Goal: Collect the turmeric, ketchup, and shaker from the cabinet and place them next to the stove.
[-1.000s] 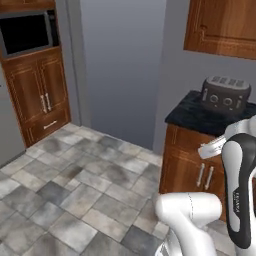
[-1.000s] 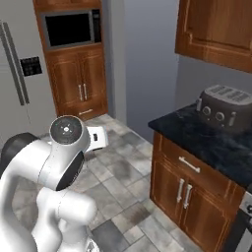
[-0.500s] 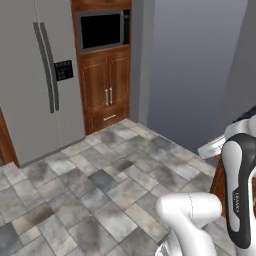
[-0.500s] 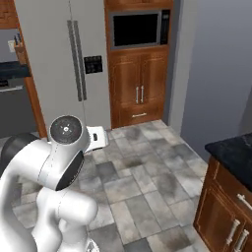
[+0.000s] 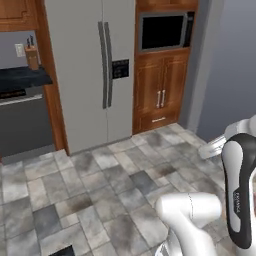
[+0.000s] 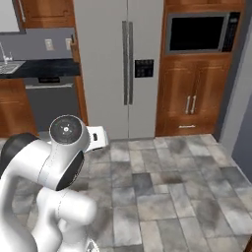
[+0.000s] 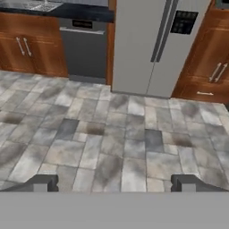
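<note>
My fingers (image 7: 114,183) wide apart, holding nothing. Big grey fridge (image 6: 125,64) ahead, microwave (image 6: 201,33) just right of fridge. Can't see ketchup or stove near fridge. Best: look for cabinet first, keep fingers wide.

One fridge (image 5: 95,75), one microwave (image 5: 164,31), one dishwasher (image 5: 25,122), perhaps one knife block (image 5: 33,56).
</note>
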